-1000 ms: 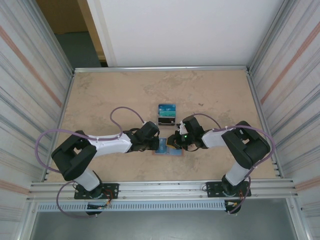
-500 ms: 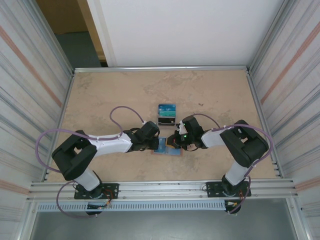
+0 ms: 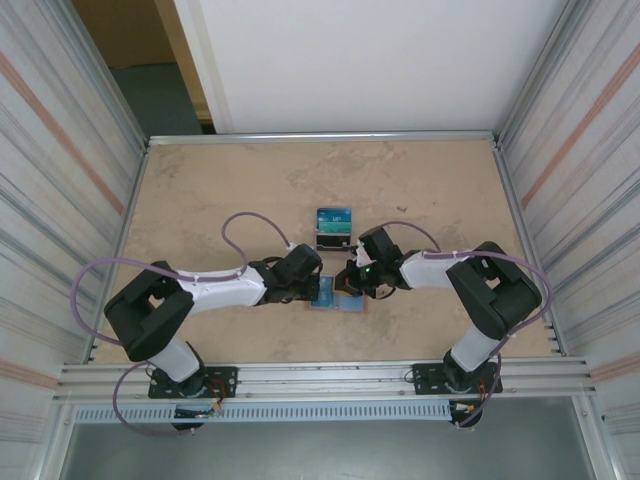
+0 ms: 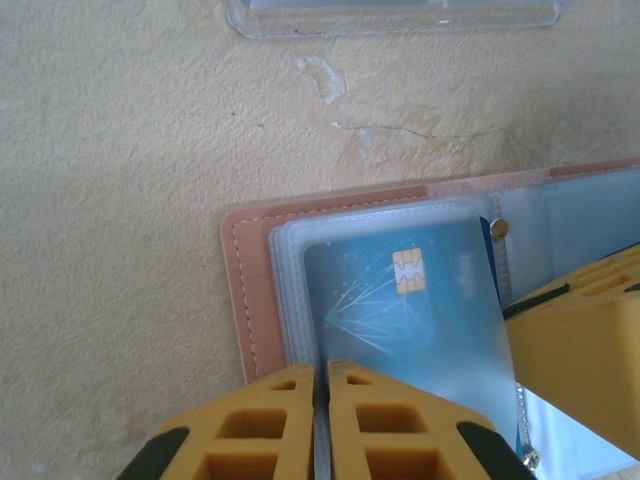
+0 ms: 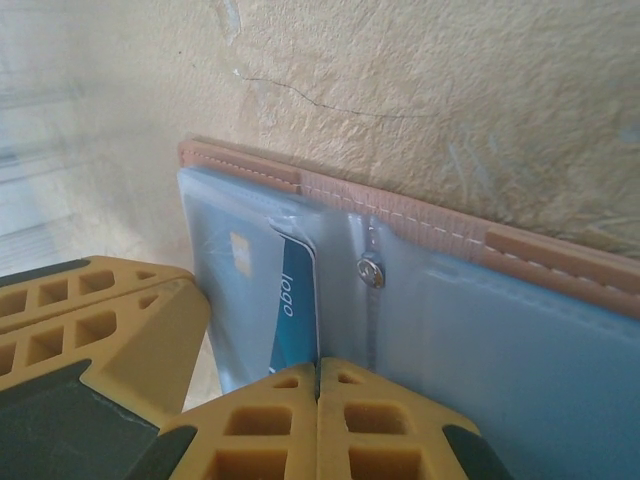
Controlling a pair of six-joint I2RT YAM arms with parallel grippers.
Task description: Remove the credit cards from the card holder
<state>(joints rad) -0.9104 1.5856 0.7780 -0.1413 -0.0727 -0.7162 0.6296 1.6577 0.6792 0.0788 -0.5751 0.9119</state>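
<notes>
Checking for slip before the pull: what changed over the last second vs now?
The right end effector edged slightly away from the bases, toward the clear stand, and is shut at the edge of the blue credit card. The left end effector is shut on the sleeve edge of the card holder. Nothing was let go. Card holder, stand and left end effector kept their places.

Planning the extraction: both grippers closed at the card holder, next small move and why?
Probably ease the right gripper back a little, left gripper holding. Both are shut at opposite edges of the blue card, which sits mostly inside its clear sleeve in the card holder; a short pull tests whether it slides.
</notes>
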